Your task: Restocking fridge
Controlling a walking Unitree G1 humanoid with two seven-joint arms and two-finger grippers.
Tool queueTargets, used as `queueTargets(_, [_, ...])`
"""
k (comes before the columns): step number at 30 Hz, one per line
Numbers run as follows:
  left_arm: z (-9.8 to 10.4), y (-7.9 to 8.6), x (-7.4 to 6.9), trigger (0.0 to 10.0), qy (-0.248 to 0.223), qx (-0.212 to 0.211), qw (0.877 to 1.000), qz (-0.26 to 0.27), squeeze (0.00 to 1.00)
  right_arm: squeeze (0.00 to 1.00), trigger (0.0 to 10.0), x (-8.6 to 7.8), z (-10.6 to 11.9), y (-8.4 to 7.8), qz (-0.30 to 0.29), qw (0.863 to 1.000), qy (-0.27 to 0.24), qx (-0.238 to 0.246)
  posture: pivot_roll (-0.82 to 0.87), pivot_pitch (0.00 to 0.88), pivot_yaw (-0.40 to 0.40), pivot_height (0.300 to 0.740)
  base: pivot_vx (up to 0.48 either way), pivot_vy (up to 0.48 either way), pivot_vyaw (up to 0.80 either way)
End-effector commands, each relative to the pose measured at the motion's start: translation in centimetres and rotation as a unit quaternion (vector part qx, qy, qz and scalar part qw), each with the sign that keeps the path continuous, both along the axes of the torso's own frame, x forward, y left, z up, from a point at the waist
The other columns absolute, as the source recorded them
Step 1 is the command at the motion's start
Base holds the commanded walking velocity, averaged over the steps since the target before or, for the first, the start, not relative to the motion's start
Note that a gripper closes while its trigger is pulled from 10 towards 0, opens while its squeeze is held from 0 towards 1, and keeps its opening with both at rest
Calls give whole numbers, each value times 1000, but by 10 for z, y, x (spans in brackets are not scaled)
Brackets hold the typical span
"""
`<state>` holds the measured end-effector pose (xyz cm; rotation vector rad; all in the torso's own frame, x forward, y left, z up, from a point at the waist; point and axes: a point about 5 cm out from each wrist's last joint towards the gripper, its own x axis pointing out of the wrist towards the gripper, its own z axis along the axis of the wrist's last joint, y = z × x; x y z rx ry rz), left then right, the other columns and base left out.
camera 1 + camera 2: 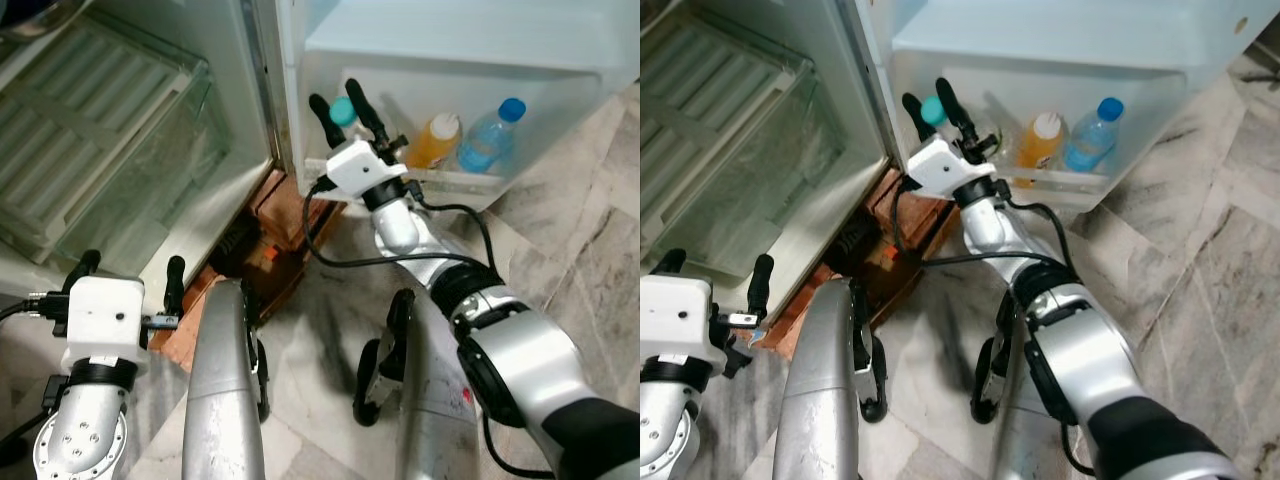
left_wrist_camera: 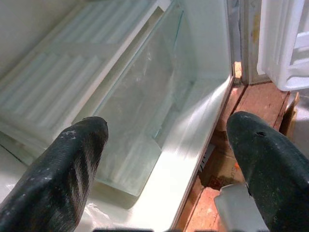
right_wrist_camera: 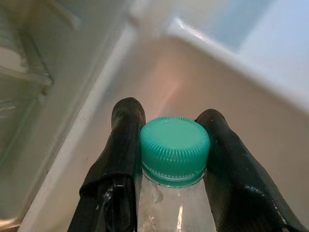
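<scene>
My right gripper [image 1: 342, 107] reaches into the bottom shelf of the open fridge door [image 1: 470, 182], shut on the neck of a clear bottle with a teal cap [image 3: 175, 149]; that cap [image 1: 343, 110] sits between the two black fingers [image 3: 120, 145]. In the same door shelf stand an orange-drink bottle [image 1: 435, 140] and a blue-capped water bottle [image 1: 488, 136], to the right of the held one. My left gripper [image 1: 130, 275] hangs low at the left, open, with nothing between its fingers [image 2: 67, 169], in front of the fridge's clear crisper drawer [image 2: 145, 106].
The fridge compartment [image 1: 120, 150] with a ribbed white shelf is at the left. Below the fridge's front edge lie reddish bricks [image 1: 290, 215]. The floor is grey marble [image 1: 590, 260]. My silver legs [image 1: 225, 390] show at the bottom.
</scene>
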<state>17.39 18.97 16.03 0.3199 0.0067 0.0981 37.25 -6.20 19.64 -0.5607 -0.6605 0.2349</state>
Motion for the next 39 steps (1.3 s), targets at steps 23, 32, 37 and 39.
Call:
queueTargets(23, [-3, -5, 11, 10000, 3, 3, 1000, -12, 0, 1000, 10000, 16, -35, -86, -206, 954, 166, 139, 347, 366, 18, 520, 0, 0, 0])
queueTargets(32, [-3, -8, 22, 10000, -6, 2, 1000, -21, 0, 1000, 10000, 21, -21, -86, -191, 952, 161, 175, 332, 334, 15, 520, 0, 0, 0])
queueTargets(37, [-3, -9, 30, 10000, -15, 1, 1000, -20, 0, 1000, 10000, 23, -14, -81, -155, 951, 173, 203, 310, 303, -2, 520, 0, 0, 0])
queueTargets(39, [-5, -9, 34, 10000, -17, 1, 1000, -19, 0, 1000, 10000, 23, -15, -77, -133, 950, 185, 215, 299, 290, -6, 520, 0, 0, 0])
